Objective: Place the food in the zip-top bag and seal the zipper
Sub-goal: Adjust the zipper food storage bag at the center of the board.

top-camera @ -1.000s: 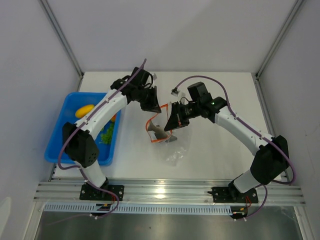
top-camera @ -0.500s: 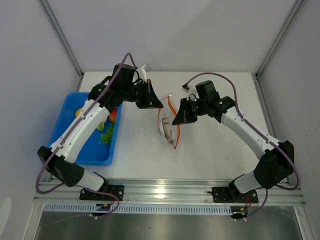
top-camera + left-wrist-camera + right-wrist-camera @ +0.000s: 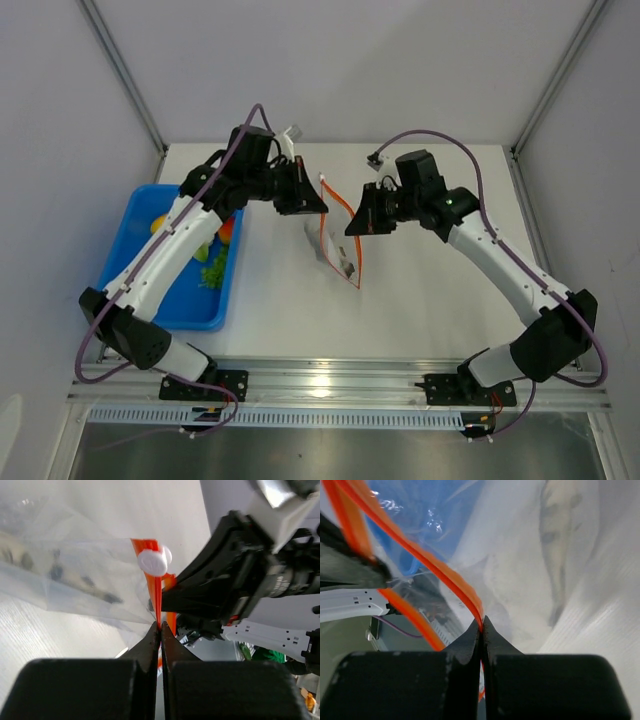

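Zip-top bag [image 3: 338,258] is mid-table, its zipper [image 3: 156,597] stretched between both arms. Left gripper [image 3: 160,627] is clamped on the zipper; right gripper [image 3: 481,620] likewise pinches it. A pale speckled item [image 3: 555,540], possibly food, lies inside. Other food [image 3: 226,231] sits in the blue tray [image 3: 150,300].

We take this for a robotics lab cell — a test bench, not a home or a kitchen. A bare white table [image 3: 420,310] sits boxed in by plain pale panels [image 3: 400,60] held on metal posts [image 3: 125,75]. A slotted aluminium rail [image 3: 340,380] runs along the near edge, and the left arm [image 3: 170,250] and right arm [image 3: 500,265] are bolted to it, purple cables [image 3: 440,140] looping along them. The only props we see are lab stand-ins — toy food [image 3: 212,270] in a blue plastic tray [image 3: 120,290] and a zip-top bag with an item inside.
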{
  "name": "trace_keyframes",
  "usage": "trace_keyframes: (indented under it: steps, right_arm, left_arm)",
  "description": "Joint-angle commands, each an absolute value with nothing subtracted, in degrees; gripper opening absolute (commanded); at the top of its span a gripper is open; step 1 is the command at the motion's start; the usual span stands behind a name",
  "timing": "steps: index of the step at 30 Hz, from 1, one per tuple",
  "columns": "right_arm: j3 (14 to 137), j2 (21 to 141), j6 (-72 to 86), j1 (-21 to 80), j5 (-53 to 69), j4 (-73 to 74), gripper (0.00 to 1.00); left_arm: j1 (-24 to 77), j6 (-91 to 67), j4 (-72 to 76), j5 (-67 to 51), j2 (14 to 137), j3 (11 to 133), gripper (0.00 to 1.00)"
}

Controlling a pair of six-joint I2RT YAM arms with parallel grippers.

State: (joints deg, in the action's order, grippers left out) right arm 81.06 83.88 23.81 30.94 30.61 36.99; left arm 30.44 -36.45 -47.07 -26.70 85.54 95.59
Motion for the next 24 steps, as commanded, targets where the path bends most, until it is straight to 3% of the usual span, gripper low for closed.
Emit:
trace_keyframes:
  steps: [1,6,13,16,24]
  right_arm:
    - [77.4,81.9,24.4,30.4,30.8,36.4,0.00]
    - [70.6,85.0,25.4,31.8,30.4,36.6,0.00]
    - [97.3,90.4,19.2,32.3,23.8,52.8,0.00]
    - [108.4,90.5,21.5,33.5,25.0,56.2,0.00]
    - [86.3,86.9,31.2,31.6,29.6,46.8,0.00]
  left_arm:
    - [29.9,-39.0,-48.5,-28.6,87.2,89.5,0.01]
    - [29.2,-39.4,-45.2,-29.9,89.8,79.7,0.01]
    - [29.0,-39.9,-50.5,-27.1,89.0,103.1,0.01]
    - [29.1,-42.4,-50.7,-26.1,85.7,104.5,0.01]
    - [28.2,-42.4,-48.5,-29.0,86.9,81.9,0.01]
